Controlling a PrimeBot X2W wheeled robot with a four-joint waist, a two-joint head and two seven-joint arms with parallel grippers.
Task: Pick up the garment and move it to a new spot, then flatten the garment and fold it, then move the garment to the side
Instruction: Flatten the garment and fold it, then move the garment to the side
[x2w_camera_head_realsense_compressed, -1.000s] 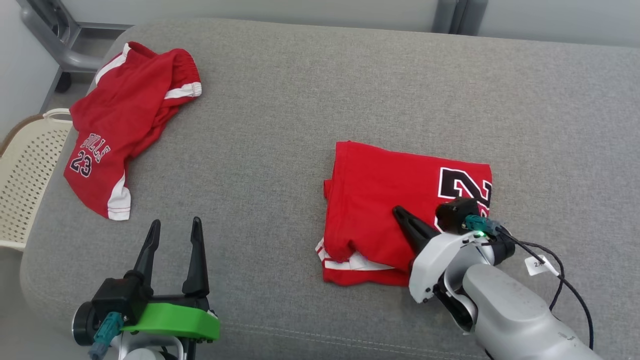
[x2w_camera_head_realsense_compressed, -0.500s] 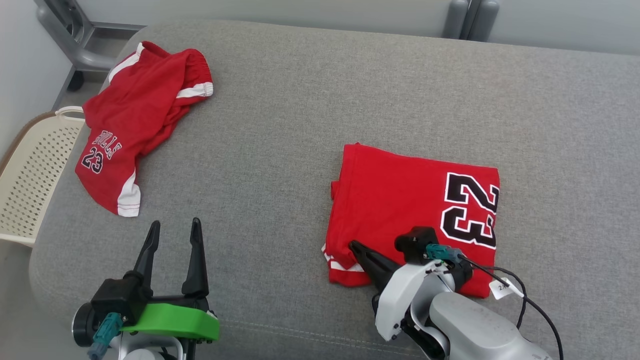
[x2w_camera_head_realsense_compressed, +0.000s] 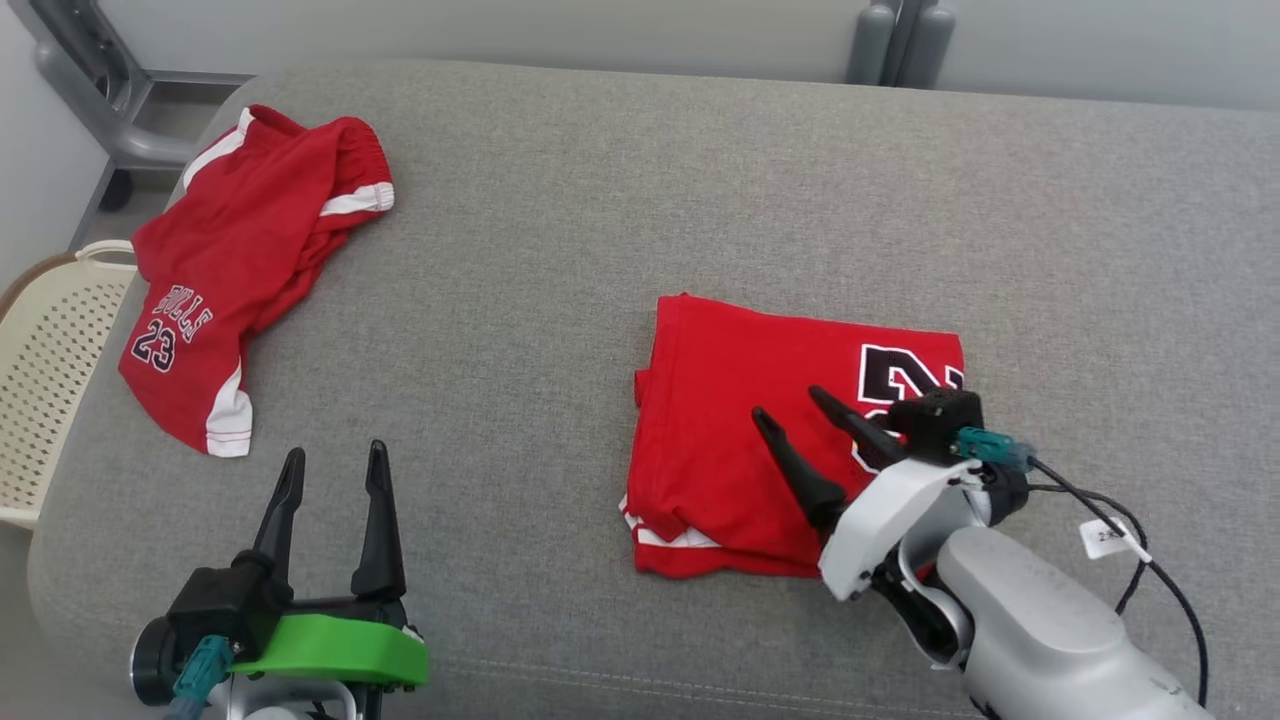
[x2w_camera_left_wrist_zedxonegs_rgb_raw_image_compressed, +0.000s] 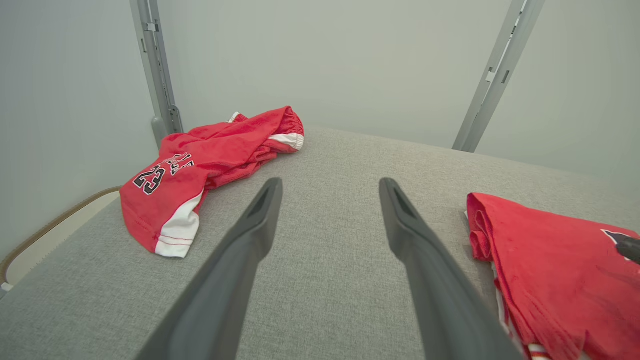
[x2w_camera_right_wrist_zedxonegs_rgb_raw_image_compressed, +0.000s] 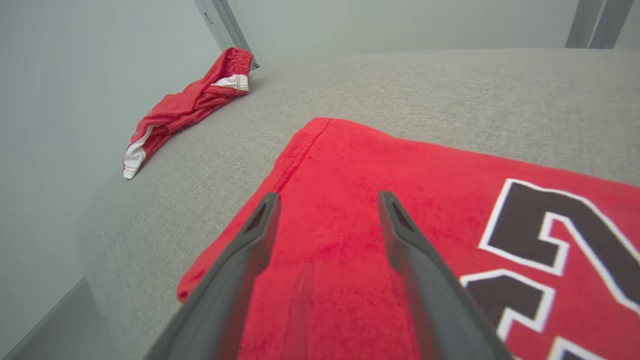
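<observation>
Head view: a second ago the right gripper (x2w_camera_head_realsense_compressed: 786, 402) showed its two dark fingers pressed together as one wedge over the red cloth. Now they stand spread wide, and nothing is between them. The folded garment (x2w_camera_head_realsense_compressed: 740, 440) lies flat on the grey cushion (x2w_camera_head_realsense_compressed: 560, 250), right of the middle, with the gripper above its near right part and partly covering the black number (x2w_camera_head_realsense_compressed: 885, 372). The whole picture has shifted a little, so the camera has moved. The garment's place on the cushion looks unchanged. The left gripper (x2w_camera_head_realsense_compressed: 335, 451) sits at the lower left as before, fingers apart and empty, over bare cushion. Crumpled red shorts (x2w_camera_head_realsense_compressed: 240, 270) lie at the far left corner, next to a cream basket (x2w_camera_head_realsense_compressed: 50, 370) beside the cushion.

Left wrist view: the left gripper (x2w_camera_left_wrist_zedxonegs_rgb_raw_image_compressed: 330, 182) is wide open over grey fabric — shorts (x2w_camera_left_wrist_zedxonegs_rgb_raw_image_compressed: 200, 165) ahead to its left, the garment's folded edge (x2w_camera_left_wrist_zedxonegs_rgb_raw_image_compressed: 550, 270) to its right, well apart from the fingers.

Right wrist view: the right gripper (x2w_camera_right_wrist_zedxonegs_rgb_raw_image_compressed: 325, 197) is released, its fingers parted over the garment (x2w_camera_right_wrist_zedxonegs_rgb_raw_image_compressed: 400, 165). Whether their tips touch the cloth I cannot tell. The number (x2w_camera_right_wrist_zedxonegs_rgb_raw_image_compressed: 565, 235) lies to the right of the fingers, and the shorts (x2w_camera_right_wrist_zedxonegs_rgb_raw_image_compressed: 190, 105) lie far off at the cushion's corner.
</observation>
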